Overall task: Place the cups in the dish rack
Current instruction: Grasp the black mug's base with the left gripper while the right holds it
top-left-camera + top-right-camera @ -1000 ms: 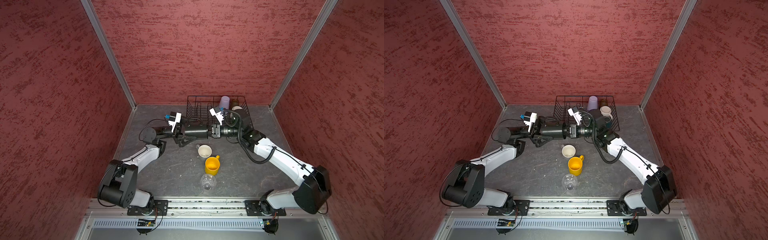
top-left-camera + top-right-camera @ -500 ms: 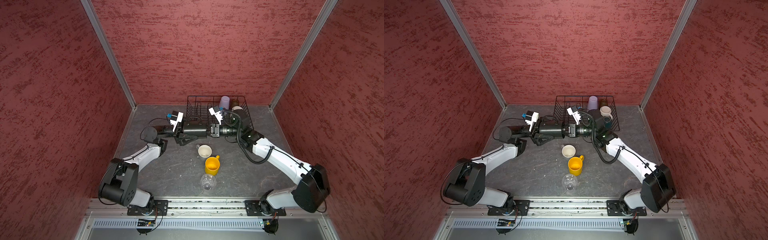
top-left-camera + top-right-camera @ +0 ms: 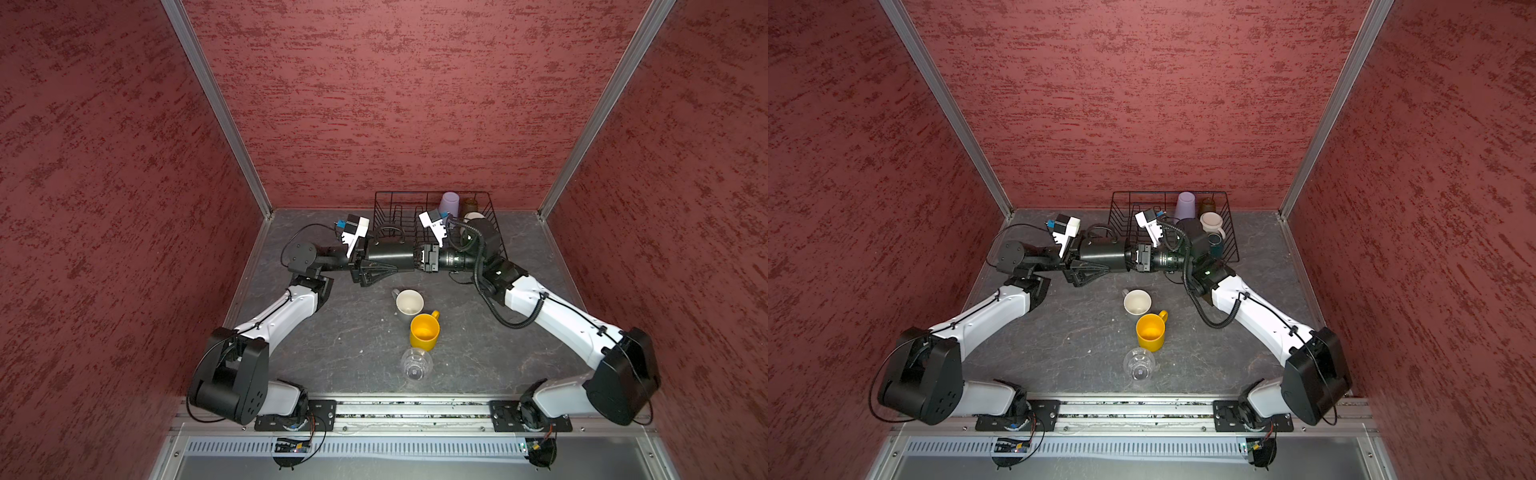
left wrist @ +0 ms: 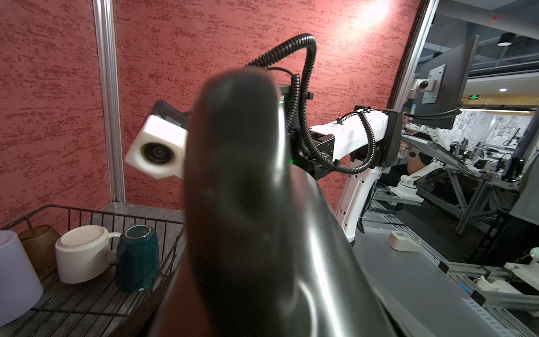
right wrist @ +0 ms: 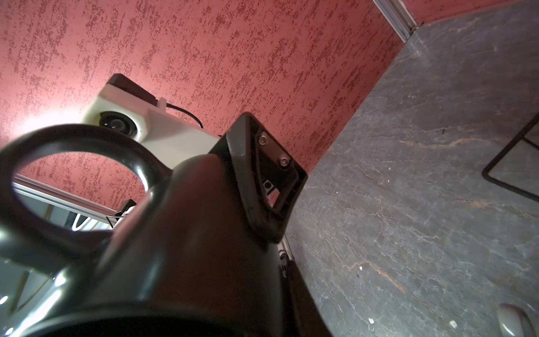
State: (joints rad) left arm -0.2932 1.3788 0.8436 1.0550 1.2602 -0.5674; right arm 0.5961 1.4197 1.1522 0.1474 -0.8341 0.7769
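Hanging on its side clear of the worktop (image 3: 332, 340), the black mug (image 3: 390, 255) lies between the two arms at 6 o'clock of the rack (image 3: 399, 212), with its handle toward 12 o'clock. The left fingers (image 3: 376, 272) are spread wide against its wall, holding it. The right fingers (image 3: 420, 258) meet its 3 o'clock end, but their grip cannot be told. The rack's 3 o'clock half holds the lilac tumbler (image 3: 450, 203), amber glass (image 3: 470, 204), white mug (image 4: 83, 256) and teal mug (image 4: 137, 259), all bottom-up. At 6 o'clock of the black mug, the grey mug (image 3: 409, 302), yellow mug (image 3: 424, 331) and clear glass (image 3: 416, 363) stand in a close row.
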